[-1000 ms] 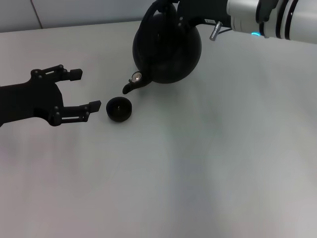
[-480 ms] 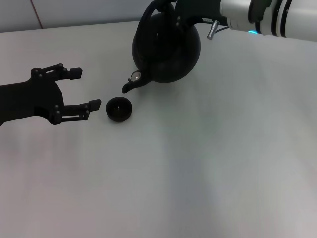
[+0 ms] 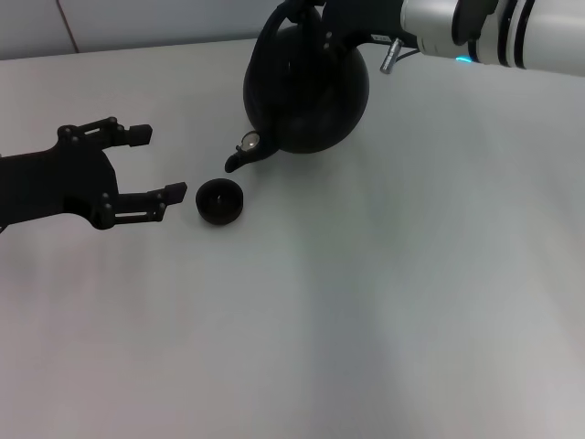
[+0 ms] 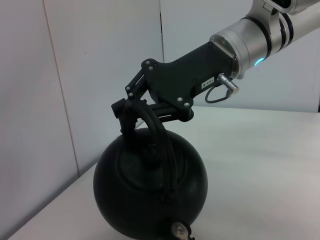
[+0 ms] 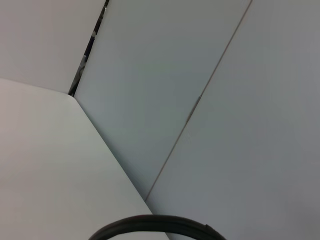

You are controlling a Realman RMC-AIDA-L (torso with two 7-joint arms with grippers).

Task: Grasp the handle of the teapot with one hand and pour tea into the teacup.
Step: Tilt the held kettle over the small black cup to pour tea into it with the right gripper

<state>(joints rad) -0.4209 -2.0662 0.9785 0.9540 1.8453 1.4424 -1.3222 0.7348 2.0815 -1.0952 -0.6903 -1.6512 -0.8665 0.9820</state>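
The teapot (image 3: pixel 308 87) hangs tipped forward from the right gripper (image 4: pixel 131 111), which is clenched on the handle (image 4: pixel 159 131) at its top. Its spout (image 3: pixel 245 157) points down, just above and behind the teacup (image 3: pixel 220 201) on the table (image 3: pixel 384 302). The left gripper (image 3: pixel 137 165) hovers right beside the cup, fingers spread wide, grasping nothing.

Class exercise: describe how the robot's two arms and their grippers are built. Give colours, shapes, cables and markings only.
The right arm is a glossy white cylinder with black rings and a small cyan light. Its right gripper is a matte black linkage block with visible screws, a small white label, a silver plug and a thin looping black cable. The left gripper is all matte black, with two slim linked fingers ending in blocky pads.
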